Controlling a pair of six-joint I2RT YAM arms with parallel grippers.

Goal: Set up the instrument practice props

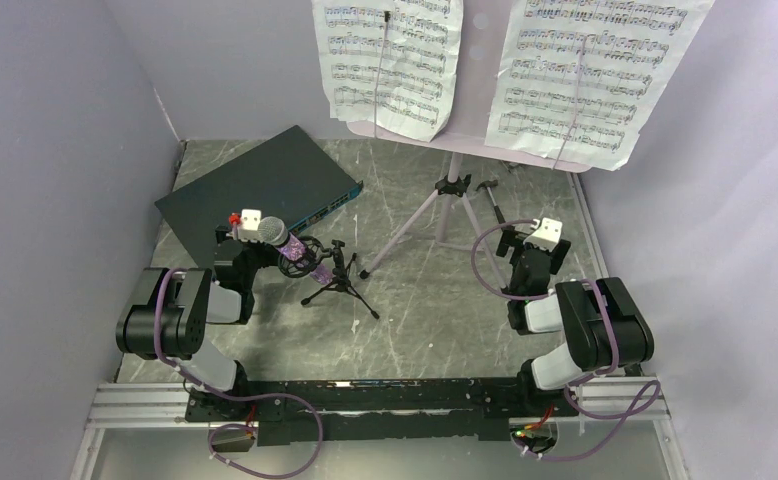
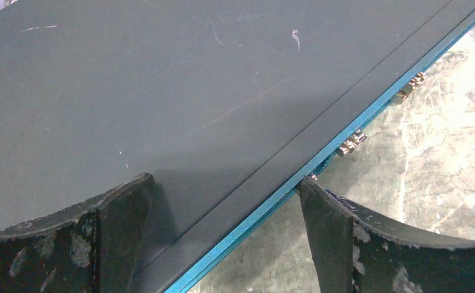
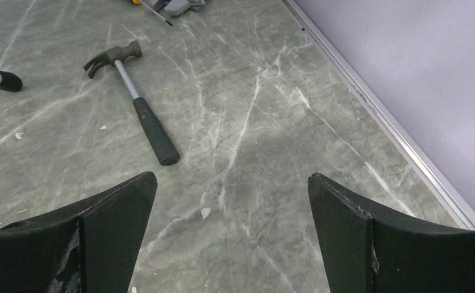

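The left claw (image 2: 224, 179) hangs wide and empty over a dark box (image 2: 162, 79), and just off its right side the mic (image 1: 290, 248) leans in the little mic stand (image 1: 342, 278), so the seating step looks about finished. The right claw (image 3: 231, 176), likewise spread and empty, hovers over the counter (image 3: 253, 91) with a hammer (image 3: 138, 97) ahead to its left; well beyond both, the music stand (image 1: 452, 190) is up with its pages (image 1: 390, 60). Next I'd want the left claw drawn clear without brushing the mic.
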